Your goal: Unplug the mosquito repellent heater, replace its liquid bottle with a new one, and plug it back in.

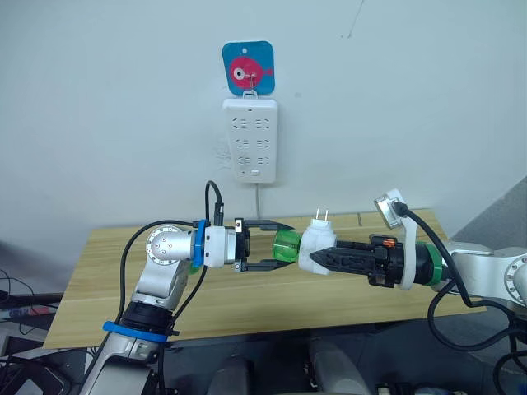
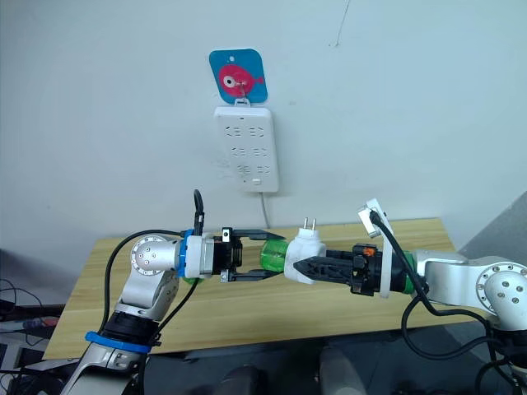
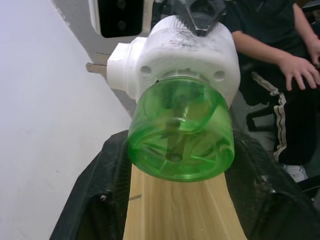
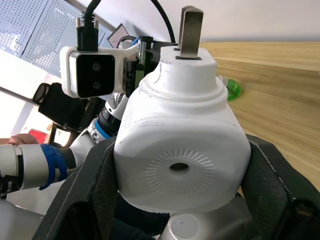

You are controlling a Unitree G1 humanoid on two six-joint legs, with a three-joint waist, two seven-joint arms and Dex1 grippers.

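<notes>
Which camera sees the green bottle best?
The left wrist view: the green bottle faces it, bottom first, screwed into the white heater, between the left gripper's fingers. The eye views show it small from the side; the right wrist view shows a green sliver behind the heater.

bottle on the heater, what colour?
Translucent green bottle, screwed into the white heater. Clearest in the left wrist view.

Legible text, brands, numbers: none. Sole sign: red fish pictogram on blue square hook plate, wall-mounted at 12 o'clock of the white power strip
</notes>
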